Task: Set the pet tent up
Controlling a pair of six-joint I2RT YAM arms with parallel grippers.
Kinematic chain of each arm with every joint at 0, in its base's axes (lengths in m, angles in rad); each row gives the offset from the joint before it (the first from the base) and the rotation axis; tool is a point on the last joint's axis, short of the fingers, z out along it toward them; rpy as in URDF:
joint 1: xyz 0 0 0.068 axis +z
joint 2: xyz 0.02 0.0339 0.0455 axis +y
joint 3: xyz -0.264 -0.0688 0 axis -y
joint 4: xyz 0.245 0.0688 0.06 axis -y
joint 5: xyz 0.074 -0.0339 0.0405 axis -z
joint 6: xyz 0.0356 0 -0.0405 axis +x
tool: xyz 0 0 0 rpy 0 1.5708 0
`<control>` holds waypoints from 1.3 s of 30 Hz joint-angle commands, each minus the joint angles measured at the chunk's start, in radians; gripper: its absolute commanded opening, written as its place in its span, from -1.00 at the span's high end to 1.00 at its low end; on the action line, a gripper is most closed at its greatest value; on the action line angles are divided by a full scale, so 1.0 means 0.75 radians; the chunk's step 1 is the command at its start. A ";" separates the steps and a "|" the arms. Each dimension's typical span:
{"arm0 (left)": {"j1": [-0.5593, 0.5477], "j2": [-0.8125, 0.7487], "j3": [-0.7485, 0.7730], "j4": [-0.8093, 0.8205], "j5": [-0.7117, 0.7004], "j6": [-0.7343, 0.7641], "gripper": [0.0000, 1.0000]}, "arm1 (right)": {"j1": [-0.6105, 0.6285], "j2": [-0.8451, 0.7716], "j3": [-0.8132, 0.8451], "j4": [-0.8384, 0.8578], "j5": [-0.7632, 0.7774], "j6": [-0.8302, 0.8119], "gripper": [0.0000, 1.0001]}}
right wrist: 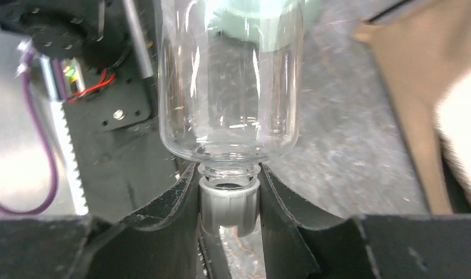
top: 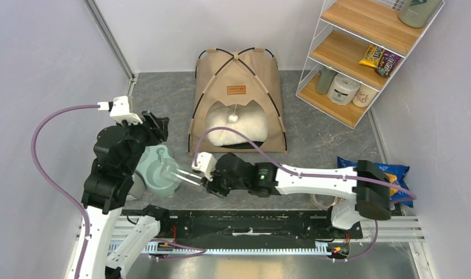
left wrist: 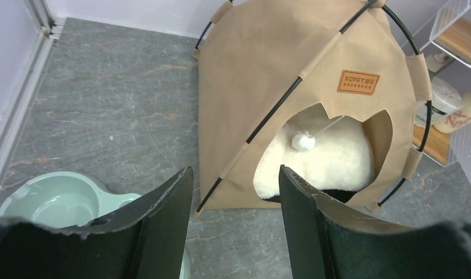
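top: tan fabric pet tent with crossed black poles (top: 238, 81) stands erect at the table's rear, fluffy white pillow (top: 233, 125) inside | left wrist: left gripper (left wrist: 236, 174) spread wide, empty, facing the doorway | right wrist: right gripper (right wrist: 227, 174) clamped on the grey cap (right wrist: 229, 203) of a clear plastic bottle (right wrist: 227, 75) | advice: keep the cap grip firm and bring the bottle squarely to the left gripper, clear of the tent
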 commanded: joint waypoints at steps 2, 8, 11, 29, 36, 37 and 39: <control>0.000 0.057 0.014 0.056 0.120 -0.036 -0.27 | -0.012 -0.156 -0.233 0.452 0.418 0.069 1.00; 0.000 0.102 0.004 0.086 0.297 -0.084 -0.50 | -0.012 -0.199 -0.353 0.795 0.602 0.097 1.00; 0.000 0.119 -0.002 0.087 0.326 -0.083 -0.57 | -0.011 -0.212 -0.384 0.925 0.661 0.097 1.00; 0.000 0.171 -0.076 0.123 0.321 -0.099 -0.72 | -0.011 -0.198 -0.438 1.196 0.545 0.074 1.00; 0.000 0.172 -0.047 0.078 0.321 -0.130 -0.72 | -0.010 -0.126 -0.507 1.491 0.651 0.036 1.00; 0.000 0.164 -0.047 0.080 0.296 -0.138 -0.72 | -0.011 -0.116 -0.511 1.529 0.660 0.028 1.00; 0.000 0.147 -0.052 0.091 0.255 -0.170 -0.72 | -0.010 -0.097 -0.510 1.589 0.668 0.018 1.00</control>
